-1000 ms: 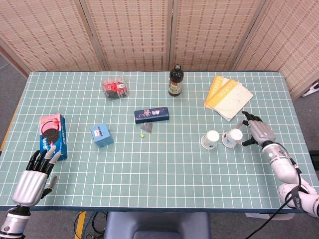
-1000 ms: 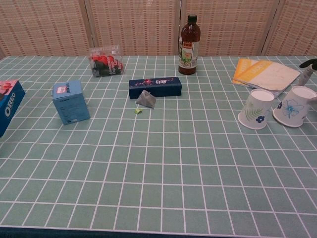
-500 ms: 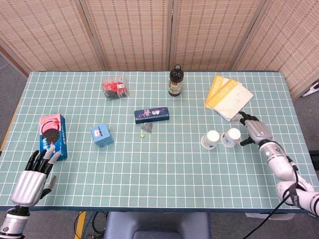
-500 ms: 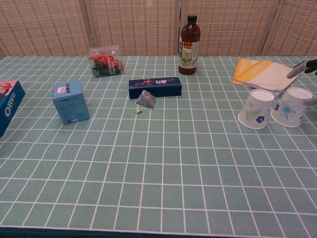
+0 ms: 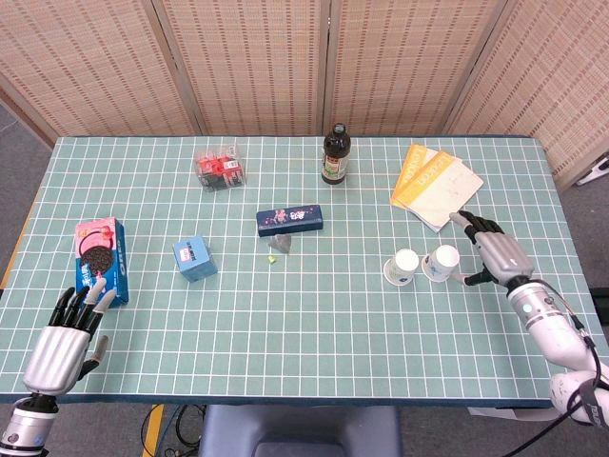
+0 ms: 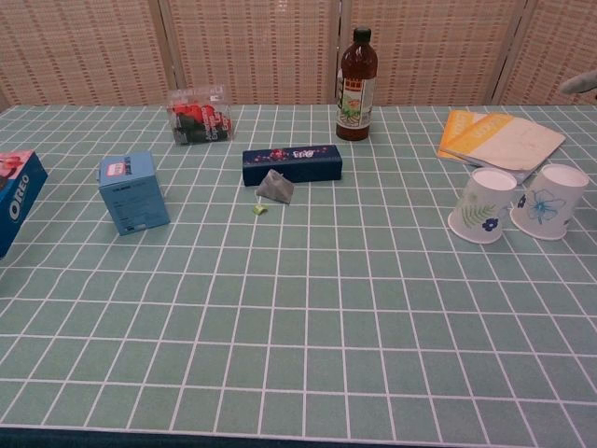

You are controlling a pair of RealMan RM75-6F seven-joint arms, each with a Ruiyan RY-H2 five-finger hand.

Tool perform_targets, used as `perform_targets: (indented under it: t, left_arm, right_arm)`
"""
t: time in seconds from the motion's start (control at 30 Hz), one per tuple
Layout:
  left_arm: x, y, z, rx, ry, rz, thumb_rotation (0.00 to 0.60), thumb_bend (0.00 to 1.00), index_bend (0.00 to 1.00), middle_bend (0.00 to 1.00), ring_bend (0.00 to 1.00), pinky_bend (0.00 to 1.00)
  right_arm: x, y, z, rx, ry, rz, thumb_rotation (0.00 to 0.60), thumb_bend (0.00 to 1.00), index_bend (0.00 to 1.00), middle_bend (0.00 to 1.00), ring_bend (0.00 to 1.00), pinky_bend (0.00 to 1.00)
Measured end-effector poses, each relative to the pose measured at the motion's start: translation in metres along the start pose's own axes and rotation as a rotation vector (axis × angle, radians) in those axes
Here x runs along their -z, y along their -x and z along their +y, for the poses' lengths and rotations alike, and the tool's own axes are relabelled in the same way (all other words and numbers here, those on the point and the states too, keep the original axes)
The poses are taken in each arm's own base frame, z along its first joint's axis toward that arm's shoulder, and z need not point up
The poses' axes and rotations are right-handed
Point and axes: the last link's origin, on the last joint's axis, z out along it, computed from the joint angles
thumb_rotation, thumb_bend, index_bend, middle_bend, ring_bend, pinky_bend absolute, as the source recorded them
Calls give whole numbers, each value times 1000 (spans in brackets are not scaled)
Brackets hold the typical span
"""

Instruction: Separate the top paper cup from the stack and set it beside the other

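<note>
Two white paper cups with blue and green flower prints stand side by side on the green gridded table, the left cup (image 5: 404, 267) (image 6: 482, 207) almost touching the right cup (image 5: 442, 262) (image 6: 548, 202). My right hand (image 5: 496, 254) hovers just right of the right cup with its fingers spread and nothing in it; in the chest view only a fingertip (image 6: 580, 82) shows at the right edge. My left hand (image 5: 68, 333) hovers near the front left table edge, fingers apart and empty, below the Oreo box (image 5: 101, 257).
Yellow booklets (image 5: 434, 183) lie behind the cups. A dark bottle (image 5: 335, 154) stands at the back centre. A dark blue flat box (image 5: 292, 220), a grey wrapper (image 5: 283, 245), a small blue box (image 5: 193, 258) and a clear red-filled pack (image 5: 220, 168) sit left of centre.
My right hand has drawn back from the right cup and risen, leaving the chest view almost entirely. Both cups stay where they were. The left hand is unchanged.
</note>
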Motion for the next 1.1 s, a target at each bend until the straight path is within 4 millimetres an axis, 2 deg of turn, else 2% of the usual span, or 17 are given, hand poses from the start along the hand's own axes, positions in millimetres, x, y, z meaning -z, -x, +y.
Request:
perform_targets:
  t: [0.13,0.3,0.43,0.57,0.73,0.93,1.1]
  left_arm:
    - [-1,1,1,-1,-1,-5,600,495,0,0,0,0]
    - [-3,2,1,-2,-2,-12,600,495,0,0,0,0]
    - [-4,3,1,-4,0,-18,600,495,0,0,0,0]
    - [-6,4,1,-4,0,-23,600,495,0,0,0,0]
    - [-7,3,0,1,0,-23,600,495,0,0,0,0]
    - [-7,3,0,6,4,-22,600,495,0,0,0,0]
    - [-9,3,-3,10,-4,-24,600,495,0,0,0,0]
  right_arm:
    - [33,-2,0,27,-31,63,600,184,28,0,0,0]
    - [73,5,12,73,-54,160,600,183,28,0,0,0]
    - [109,23,29,95,-50,237,600,183,28,0,0,0]
    - [133,44,47,96,-26,278,600,183,28,0,0,0]
    - [152,61,57,99,-12,315,600,183,28,0,0,0]
    - [162,67,53,127,-13,361,600,183,28,0,0,0]
    - [163,66,54,122,-6,371,600,184,28,0,0,0]
